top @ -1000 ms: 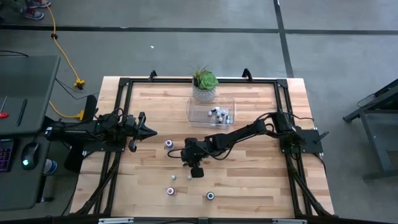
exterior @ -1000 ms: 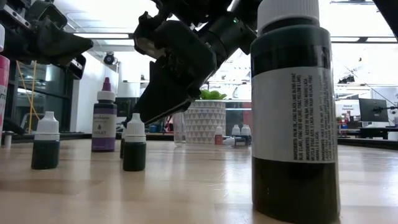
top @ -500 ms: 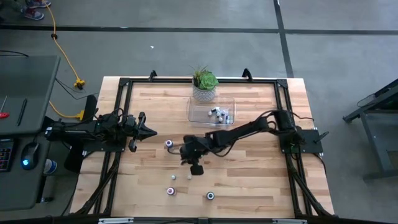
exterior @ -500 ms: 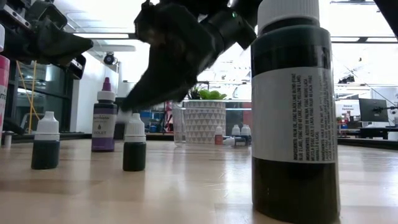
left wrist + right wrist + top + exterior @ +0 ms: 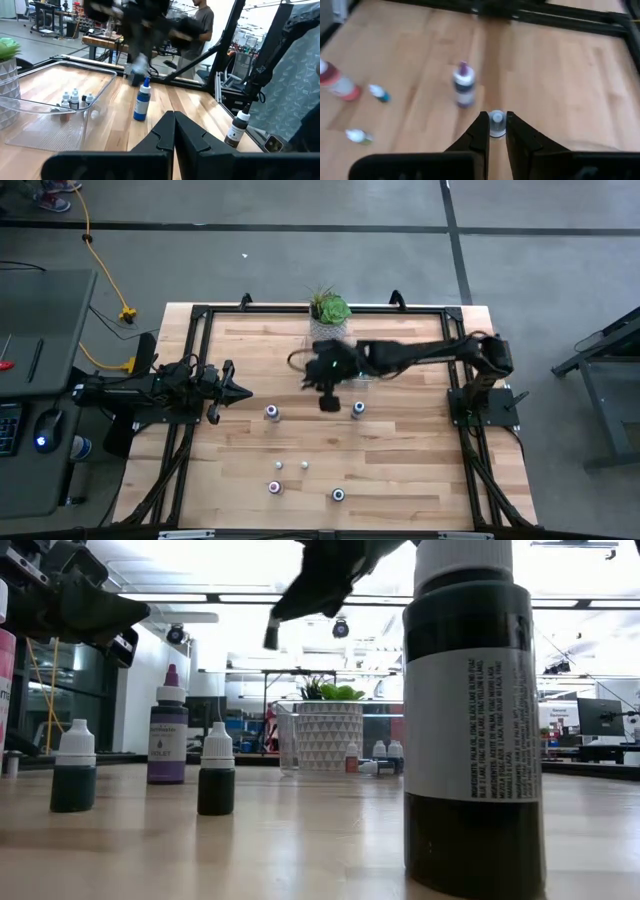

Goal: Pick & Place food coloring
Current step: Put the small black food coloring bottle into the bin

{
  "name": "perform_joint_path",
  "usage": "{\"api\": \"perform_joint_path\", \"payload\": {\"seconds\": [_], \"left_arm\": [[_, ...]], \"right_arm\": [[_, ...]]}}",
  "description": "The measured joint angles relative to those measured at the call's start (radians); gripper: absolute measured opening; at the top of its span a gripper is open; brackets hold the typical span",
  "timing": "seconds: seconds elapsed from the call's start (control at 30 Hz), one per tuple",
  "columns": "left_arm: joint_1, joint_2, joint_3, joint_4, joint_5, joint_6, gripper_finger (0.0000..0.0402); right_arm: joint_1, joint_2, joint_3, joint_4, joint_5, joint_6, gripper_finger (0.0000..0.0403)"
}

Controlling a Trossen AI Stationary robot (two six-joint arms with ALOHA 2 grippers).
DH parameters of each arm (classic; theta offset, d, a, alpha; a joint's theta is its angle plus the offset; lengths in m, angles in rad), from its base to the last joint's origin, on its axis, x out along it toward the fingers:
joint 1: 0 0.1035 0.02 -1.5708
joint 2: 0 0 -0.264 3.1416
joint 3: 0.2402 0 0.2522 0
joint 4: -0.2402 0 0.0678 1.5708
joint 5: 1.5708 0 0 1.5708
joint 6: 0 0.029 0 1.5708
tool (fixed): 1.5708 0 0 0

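Above the near edge of the clear tray (image 5: 340, 364), by the potted plant (image 5: 329, 315), my right claw (image 5: 493, 131) is up off the surface (image 5: 400, 450), fingers clamped on one small white-capped bottle (image 5: 496, 123). Right wrist view: cap sits between the two fingers (image 5: 479, 132), wood far below.

Left claw (image 5: 174, 131) waits at the left side of the surface, fingers closed together, holding nothing.

Food coloring, where it lies:
- Several tiny bottles (image 5: 352, 361) already in the tray; left wrist view shows three or four standing together (image 5: 74, 99).
- Blue bottle (image 5: 358, 408) upright on the wood just in front of the tray, beside my right claw's shadow; also in left wrist view (image 5: 142, 101).
- Purple bottle (image 5: 271, 412) upright, left of centre, near the left claw's tip.
- Two tiny pale ones (image 5: 291, 464) side by side farther toward the front.
- Red-labelled bottle (image 5: 274, 487) and a dark one (image 5: 339, 495) near the front edge, well apart.

Low view: the dark bottle (image 5: 472, 730) looms at the lens; two small green ones (image 5: 216, 769) and the purple one (image 5: 168, 726) stand behind.
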Motion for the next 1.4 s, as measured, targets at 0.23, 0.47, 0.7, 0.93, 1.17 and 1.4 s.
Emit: {"api": "perform_joint_path", "payload": {"seconds": [0.23, 0.47, 0.7, 0.93, 1.17, 1.4], "left_arm": [[0.000, 0.000, 0.000, 0.000, 0.000, 0.000, 0.0000], [0.000, 0.000, 0.000, 0.000, 0.000, 0.000, 0.0000], [0.000, 0.000, 0.000, 0.000, 0.000, 0.000, 0.0000], [0.000, 0.000, 0.000, 0.000, 0.000, 0.000, 0.0000], [0.000, 0.000, 0.000, 0.000, 0.000, 0.000, 0.0000], [0.000, 0.000, 0.000, 0.000, 0.000, 0.000, 0.0000]], "right_arm": [[-0.153, -0.082, -0.102, -0.030, 0.000, 0.001, 0.0032], [-0.274, -0.136, -0.310, 0.157, -0.042, 0.070, 0.0032], [-0.339, -0.138, -0.386, 0.188, -0.082, 0.042, 0.0032], [-0.369, -0.138, -0.437, 0.260, -0.080, 0.096, 0.0031], [-0.401, -0.138, -0.477, 0.260, -0.016, 0.124, 0.0031], [-0.403, -0.134, -0.511, 0.260, 0.026, 0.127, 0.0031]]}}
